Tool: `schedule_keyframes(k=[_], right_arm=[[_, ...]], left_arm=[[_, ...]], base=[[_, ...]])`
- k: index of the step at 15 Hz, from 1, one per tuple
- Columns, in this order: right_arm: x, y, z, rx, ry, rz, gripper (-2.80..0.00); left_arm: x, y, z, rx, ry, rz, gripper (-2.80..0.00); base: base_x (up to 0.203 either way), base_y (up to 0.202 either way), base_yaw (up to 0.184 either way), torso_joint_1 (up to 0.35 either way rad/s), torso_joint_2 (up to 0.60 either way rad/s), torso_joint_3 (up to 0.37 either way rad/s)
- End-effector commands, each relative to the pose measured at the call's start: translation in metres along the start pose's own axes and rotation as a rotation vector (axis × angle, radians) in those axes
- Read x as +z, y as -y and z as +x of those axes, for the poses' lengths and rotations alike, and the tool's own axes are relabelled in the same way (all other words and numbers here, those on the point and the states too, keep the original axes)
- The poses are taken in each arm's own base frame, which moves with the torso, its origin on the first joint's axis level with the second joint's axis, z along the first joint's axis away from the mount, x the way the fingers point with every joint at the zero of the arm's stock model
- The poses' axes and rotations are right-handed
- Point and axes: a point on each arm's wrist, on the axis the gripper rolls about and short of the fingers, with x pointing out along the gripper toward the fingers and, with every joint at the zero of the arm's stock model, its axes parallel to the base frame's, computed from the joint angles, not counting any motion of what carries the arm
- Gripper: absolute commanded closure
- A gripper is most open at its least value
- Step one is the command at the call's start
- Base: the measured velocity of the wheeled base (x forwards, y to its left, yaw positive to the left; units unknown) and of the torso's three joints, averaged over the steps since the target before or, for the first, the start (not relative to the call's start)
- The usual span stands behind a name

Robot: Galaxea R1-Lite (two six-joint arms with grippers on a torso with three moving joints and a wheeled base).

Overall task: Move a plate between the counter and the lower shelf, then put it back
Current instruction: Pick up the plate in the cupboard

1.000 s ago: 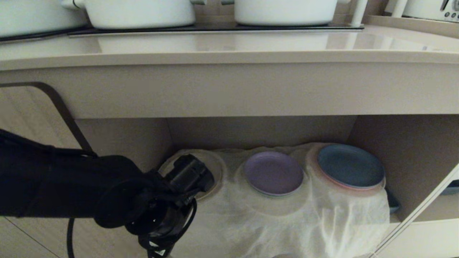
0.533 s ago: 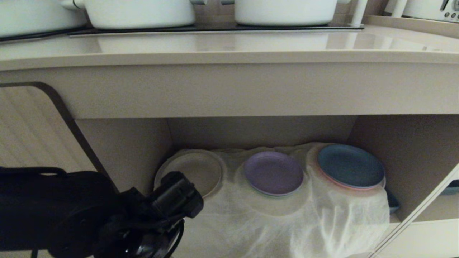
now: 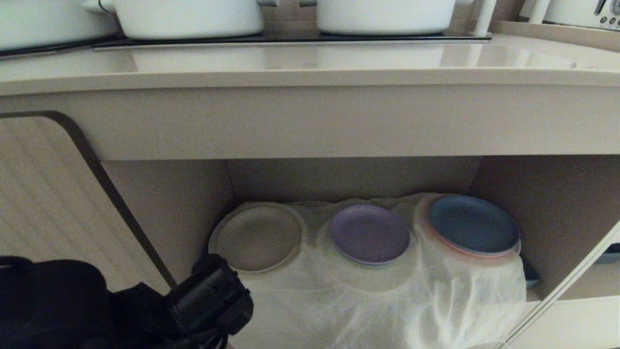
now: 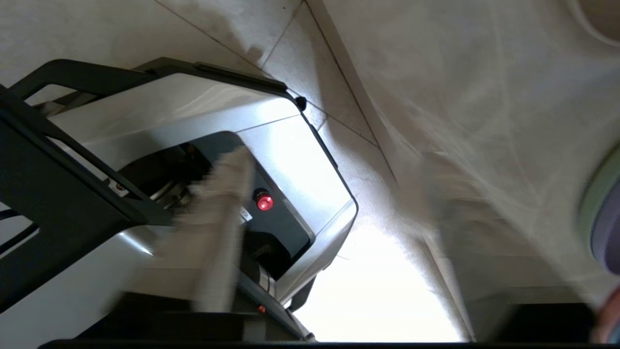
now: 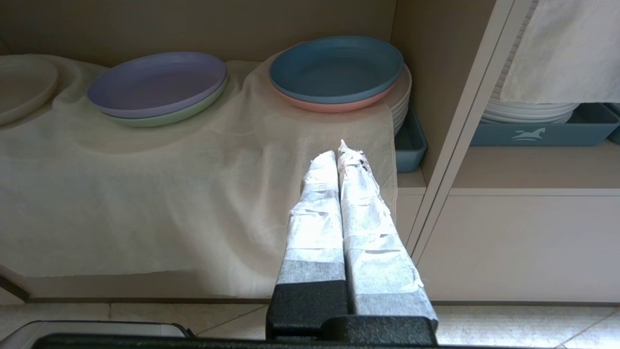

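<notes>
The cream plate (image 3: 256,237) lies flat on the white cloth at the left end of the lower shelf (image 3: 348,177); its edge also shows in the right wrist view (image 5: 22,92). The counter (image 3: 310,65) runs above the shelf. My left gripper (image 4: 334,165) is outside the shelf, below and to the left of the plate. It is open with nothing between its blurred taped fingers (image 4: 218,228) and points down over the floor and my own base. In the head view only the left wrist (image 3: 210,300) shows. My right gripper (image 5: 339,152) hangs low in front of the shelf's right part, shut and empty.
A purple plate (image 3: 370,233) and a blue plate (image 3: 473,224) sit on other plates under and over the cloth, right of the cream one. White pots (image 3: 189,19) stand on the hob. A ribbed door (image 3: 48,194) is at the left, and a shelf divider (image 5: 455,160) and blue trays (image 5: 542,133) at the right.
My left arm has drawn back out of the shelf, down and to the left, uncovering the cream plate. The plate has stayed where it lay.
</notes>
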Motion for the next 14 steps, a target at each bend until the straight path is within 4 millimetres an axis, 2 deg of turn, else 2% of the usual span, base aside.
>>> schedule_keyframes(k=[1, 8, 14], right_arm=[[0.000, 0.000, 0.000, 0.000, -0.002, 0.000, 0.00], [0.000, 0.000, 0.000, 0.000, -0.002, 0.000, 0.00], [0.000, 0.000, 0.000, 0.000, -0.002, 0.000, 0.00]], left_arm=[[0.004, -0.005, -0.012, -0.044, -0.014, -0.010, 0.00], [0.015, -0.026, -0.038, -0.056, -0.017, 0.011, 0.00], [0.030, -0.042, -0.053, -0.101, 0.138, 0.070, 0.00]], base=[[0.000, 0.000, 0.000, 0.000, 0.00, 0.000], [0.000, 0.000, 0.000, 0.000, 0.00, 0.000], [0.000, 0.000, 0.000, 0.000, 0.00, 0.000]])
